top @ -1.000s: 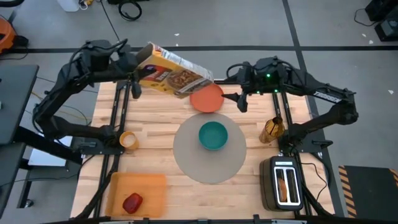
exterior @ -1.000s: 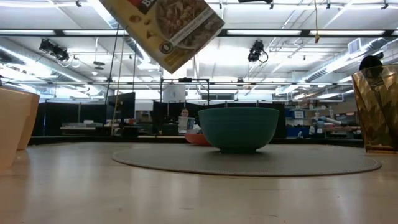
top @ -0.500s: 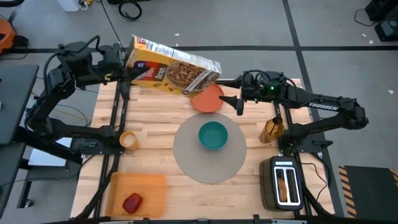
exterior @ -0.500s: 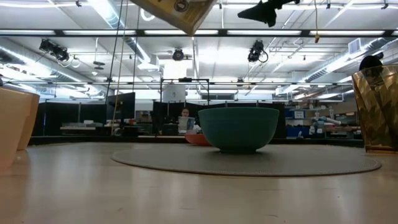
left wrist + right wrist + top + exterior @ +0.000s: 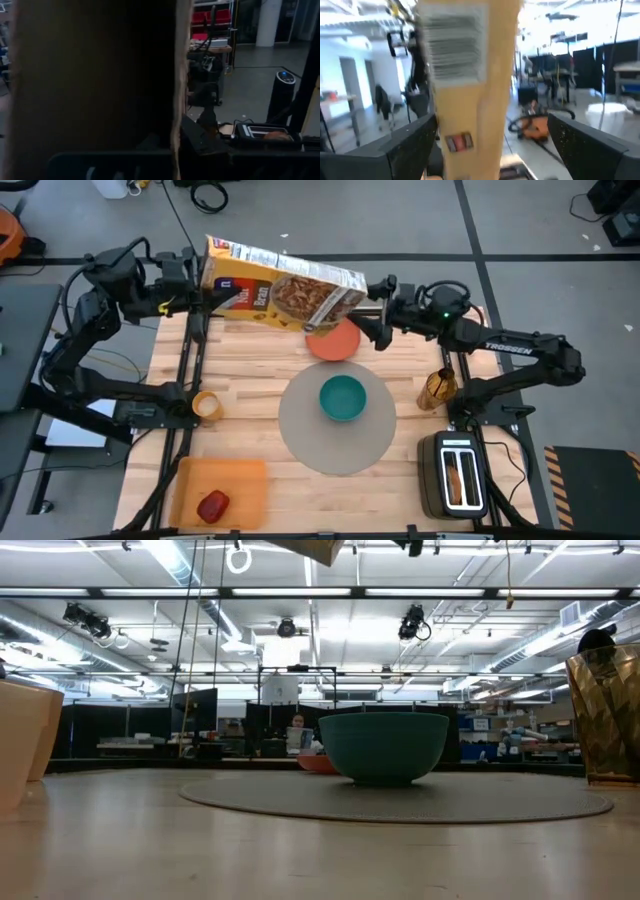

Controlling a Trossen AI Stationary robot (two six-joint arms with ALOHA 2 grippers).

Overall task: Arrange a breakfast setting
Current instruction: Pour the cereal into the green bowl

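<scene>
The yellow cardboard cereal box (image 5: pixel 281 283) hangs lengthwise over the table's far edge. The left gripper (image 5: pixel 197 290) clamps one end; the right gripper (image 5: pixel 378 308) stands spread at the other. Judged light, stiff, crushable: grip the narrow ends. The teal bowl (image 5: pixel 342 397) sits empty on the round grey mat (image 5: pixel 300 430), with the orange plate (image 5: pixel 335 341) beyond.

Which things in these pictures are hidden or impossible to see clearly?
- Left gripper's fingers: the cereal box covers one in the high view and fills much of the left wrist view.
- Orange plate: the box overlaps its far edge in the high view; the teal bowl hides most of it in the low view.
- Right gripper: contact with the box unclear.
</scene>
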